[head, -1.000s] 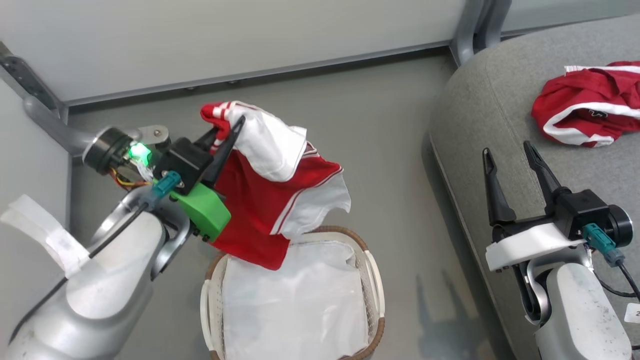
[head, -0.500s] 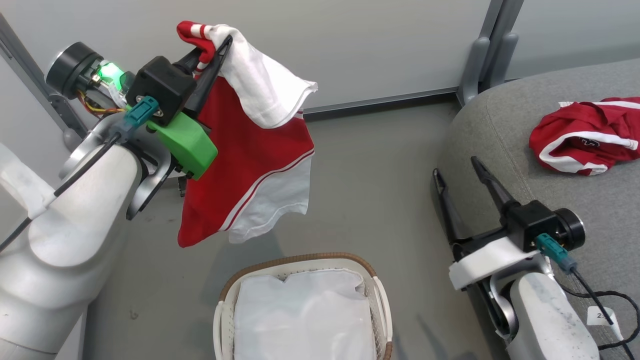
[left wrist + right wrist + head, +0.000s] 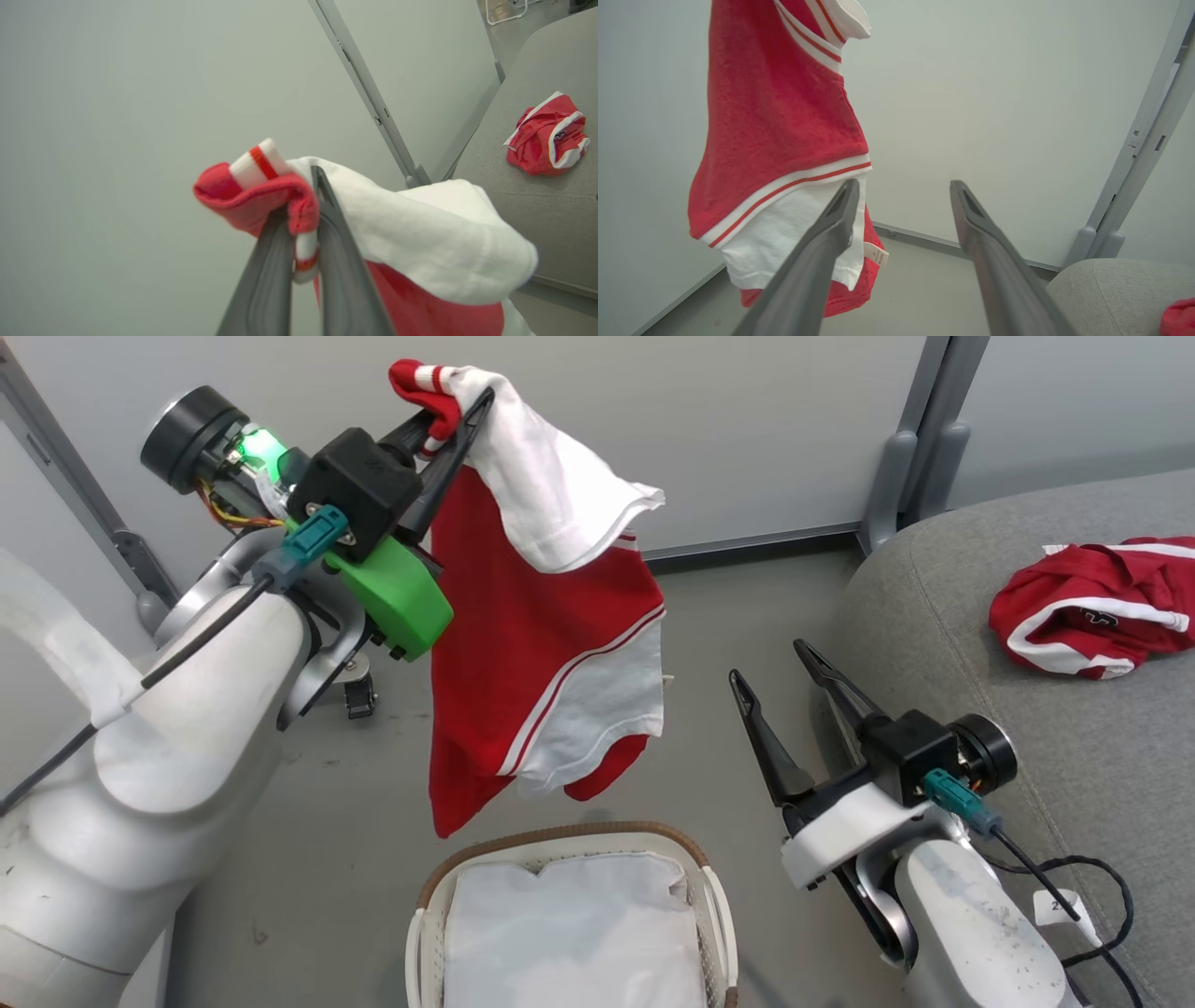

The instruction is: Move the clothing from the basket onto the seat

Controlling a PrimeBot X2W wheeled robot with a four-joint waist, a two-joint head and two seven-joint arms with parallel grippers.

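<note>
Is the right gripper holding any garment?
No, the right gripper is open and empty; the red and white garment hangs from the left gripper.

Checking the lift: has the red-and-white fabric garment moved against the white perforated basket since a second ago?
Yes, upward: the garment overlapped the basket rim then, now hangs clear above it.

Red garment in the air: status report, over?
Left end effector shut on red garment, hanging clear of basket. Right end effector open, empty. Second red garment on seat. Path looks clear.
</note>
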